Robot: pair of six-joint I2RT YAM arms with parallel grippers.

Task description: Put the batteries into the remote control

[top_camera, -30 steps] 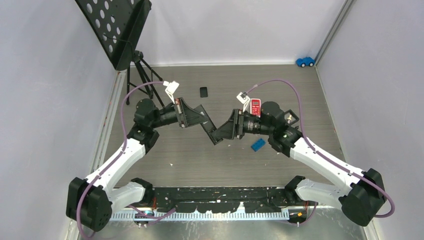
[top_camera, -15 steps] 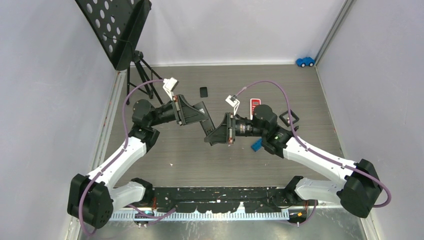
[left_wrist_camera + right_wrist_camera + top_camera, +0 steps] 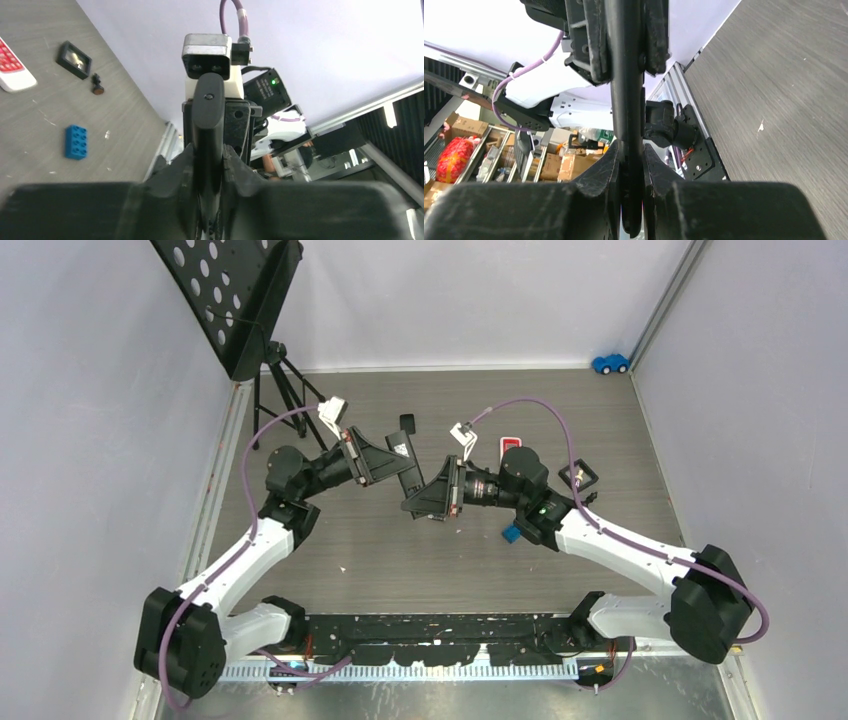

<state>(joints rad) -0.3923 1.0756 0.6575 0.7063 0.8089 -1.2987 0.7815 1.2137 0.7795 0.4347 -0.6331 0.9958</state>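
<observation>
The right gripper (image 3: 630, 167) is pinching the remote (image 3: 209, 120); the left gripper (image 3: 209, 161) is hugging it, hold unclear, so I'd loosen slowly.

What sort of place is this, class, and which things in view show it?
Probably a robotics lab test cell: the left arm and right arm bolted at a wood-grain table edge, plain panel walls enclosing it, and cardboard boxes on shelves beyond, in the right wrist view.
</observation>
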